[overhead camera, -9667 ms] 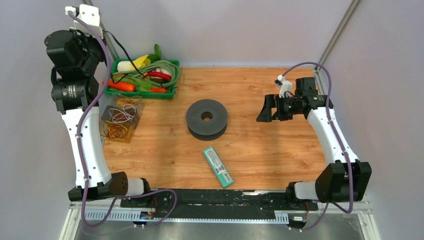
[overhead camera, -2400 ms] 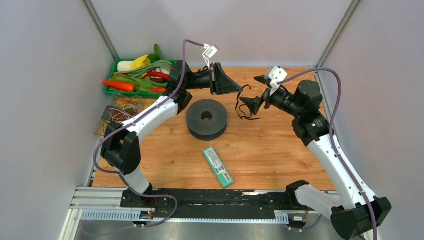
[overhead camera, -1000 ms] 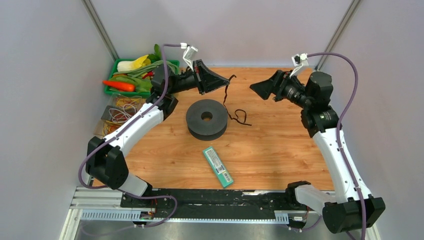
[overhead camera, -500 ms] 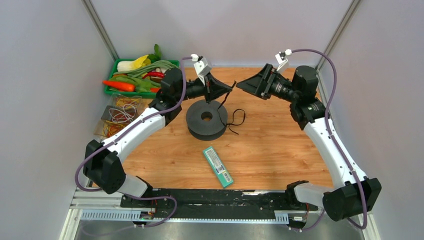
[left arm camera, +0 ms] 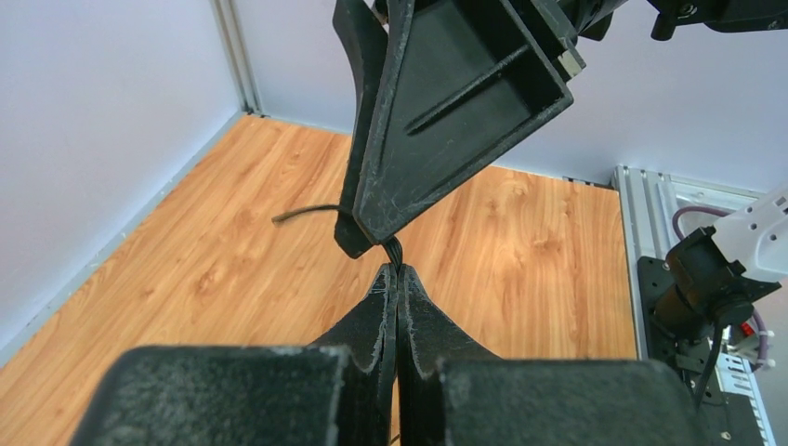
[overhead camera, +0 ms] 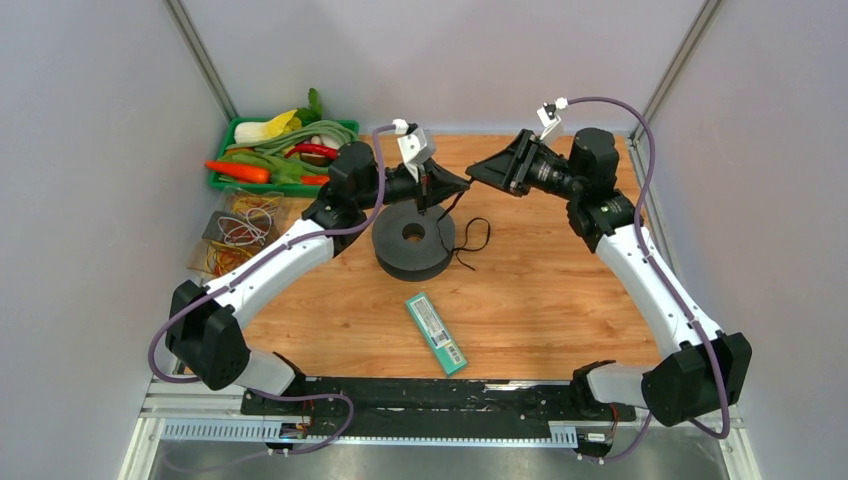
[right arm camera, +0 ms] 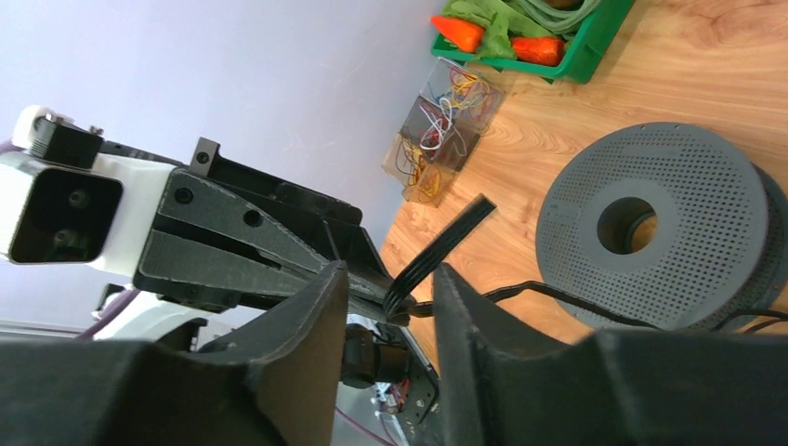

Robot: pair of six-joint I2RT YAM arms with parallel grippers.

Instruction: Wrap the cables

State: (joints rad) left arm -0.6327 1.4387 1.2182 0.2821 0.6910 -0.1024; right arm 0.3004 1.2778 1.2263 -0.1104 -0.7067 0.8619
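**A:** Edges, room to move?

**B:** The worktop [overhead camera: 560, 300] shows bare wood from the spool [overhead camera: 395, 245] across to its right edge. The spool sits a little left of centre, toward the far edge. A green tray [overhead camera: 225, 180] of vegetables sits at the far-left corner, with a clear box [overhead camera: 240, 235] of thin wires on the left edge below it. A teal packet [overhead camera: 437, 333] lies between the spool and the near edge. Walls stand close on the left, far and right sides.

**A:** Left pincer?

**B:** The left pincer [left arm camera: 397, 274] is clamped tight on the cable [right arm camera: 444, 246], held in the air over the spool's far-right rim. From there the black strand drops and loops on the wood just right of the spool.

**A:** Right pincer?

**B:** The right pincer [right arm camera: 390, 279] is tip to tip with the left one, just beside it. Its fingers stand apart with the cable's free end between them, nearer one finger. I cannot tell whether they touch it.
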